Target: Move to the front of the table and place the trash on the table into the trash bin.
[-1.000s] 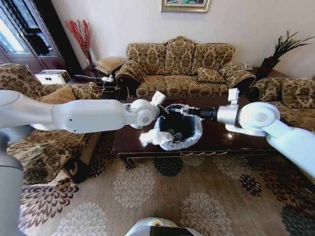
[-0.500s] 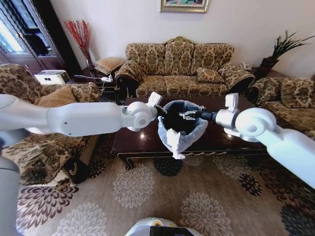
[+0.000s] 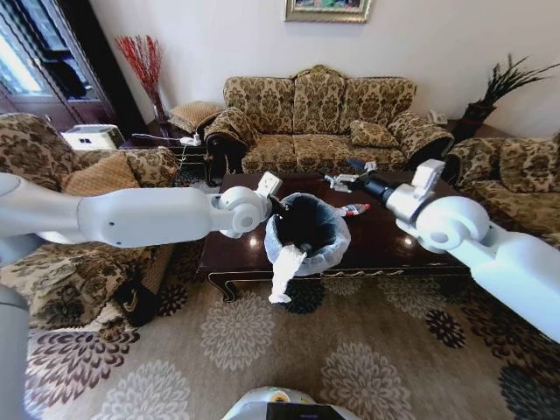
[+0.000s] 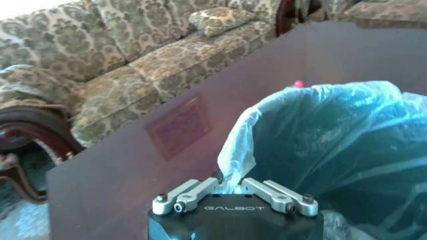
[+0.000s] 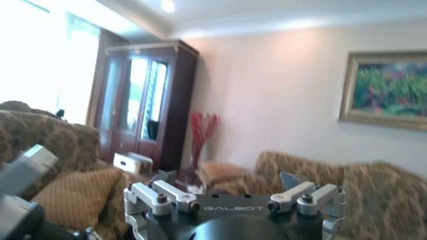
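The trash bin (image 3: 306,229) is a dark round bin with a whitish bag puffed over its rim. It sits over the front edge of the dark glossy table (image 3: 411,241). My left gripper (image 3: 275,205) is shut on the bag's rim at the bin's left side. In the left wrist view the left gripper (image 4: 230,176) pinches the bag edge of the trash bin (image 4: 333,140). My right gripper (image 3: 346,180) is raised above the table behind the bin, open and empty, and the right gripper (image 5: 227,181) faces the room. One piece of trash, a small bottle (image 3: 354,210), lies on the table behind the bin.
A patterned sofa (image 3: 319,118) stands behind the table, with armchairs at the left (image 3: 52,166) and right (image 3: 516,175). A loose strip of bag (image 3: 282,280) hangs below the bin's rim. Flowered carpet (image 3: 289,350) lies open in front of the table.
My right gripper has pulled back from over the bin's mouth and risen toward the back. The bin has shifted slightly left, and the loose end of the bag now hangs straight down.
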### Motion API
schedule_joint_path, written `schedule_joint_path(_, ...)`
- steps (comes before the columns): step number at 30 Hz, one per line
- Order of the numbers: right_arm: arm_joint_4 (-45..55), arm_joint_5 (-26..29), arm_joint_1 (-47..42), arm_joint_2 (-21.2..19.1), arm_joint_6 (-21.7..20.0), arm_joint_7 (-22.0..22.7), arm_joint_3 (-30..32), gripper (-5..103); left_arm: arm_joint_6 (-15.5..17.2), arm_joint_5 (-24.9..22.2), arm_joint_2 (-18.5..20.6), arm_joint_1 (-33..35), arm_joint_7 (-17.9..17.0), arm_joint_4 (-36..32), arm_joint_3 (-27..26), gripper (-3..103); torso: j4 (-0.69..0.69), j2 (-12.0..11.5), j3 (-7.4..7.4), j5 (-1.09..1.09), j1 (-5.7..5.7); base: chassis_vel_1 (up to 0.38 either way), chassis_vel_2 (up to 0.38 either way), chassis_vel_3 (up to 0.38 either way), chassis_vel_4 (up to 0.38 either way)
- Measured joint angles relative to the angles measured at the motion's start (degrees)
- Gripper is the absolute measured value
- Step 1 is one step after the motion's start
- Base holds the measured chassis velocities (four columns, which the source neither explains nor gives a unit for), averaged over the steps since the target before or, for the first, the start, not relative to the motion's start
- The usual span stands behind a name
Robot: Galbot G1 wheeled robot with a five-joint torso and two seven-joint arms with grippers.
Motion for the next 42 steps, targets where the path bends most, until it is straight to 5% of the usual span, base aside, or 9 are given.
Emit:
schedule_joint_path(6,3.71,-5.42,-11.76,-1.11,9.79,-0.02,6.8,100,0.24,0.0,-1.44,-0.99,0.59,1.23,0.64,0,0.0,0.0,-0.01,-0.02,0.0,0.0,0.0,0.0,0.0)
schedule_joint_path(10,7.31,-12.05,-30.02,-0.4,17.57,-0.04,16.86,100,0.34,0.18,-2.61,-2.77,2.39,2.64,2.26,0,-0.03,0.0,0.0,0.04,0.0,0.0,0.0,0.0,0.0)
schedule_joint_path(20,15.69,-27.92,-70.56,8.8,21.54,-0.08,32.68,100,0.37,1.61,-4.5,-3.45,4.09,5.76,3.49,0,-0.02,0.0,-0.01,0.0,-0.01,0.0,0.0,0.0,0.0)
schedule_joint_path(27,13.87,-32.8,-84.79,13.09,24.78,-0.06,38.42,100,0.21,1.89,-4.17,-2.85,4.24,5.87,3.53,0,-0.02,0.0,-0.01,0.01,0.0,0.0,0.0,0.0,0.0)
schedule_joint_path(33,8.3,-36.11,-92.51,15.81,26.74,-0.06,38.32,100,0.12,1.91,-3.82,-2.39,4.05,5.63,3.52,0,-0.03,0.01,-0.01,-0.01,-0.02,0.0,0.0,0.0,0.0)
schedule_joint_path(42,2.94,-39.93,-82.03,20.18,18.56,-0.06,23.64,100,0.1,0.85,-2.89,-4.01,3.32,5.14,3.82,0,0.0,-0.01,0.0,0.0,0.0,0.0,0.0,0.0,0.0)
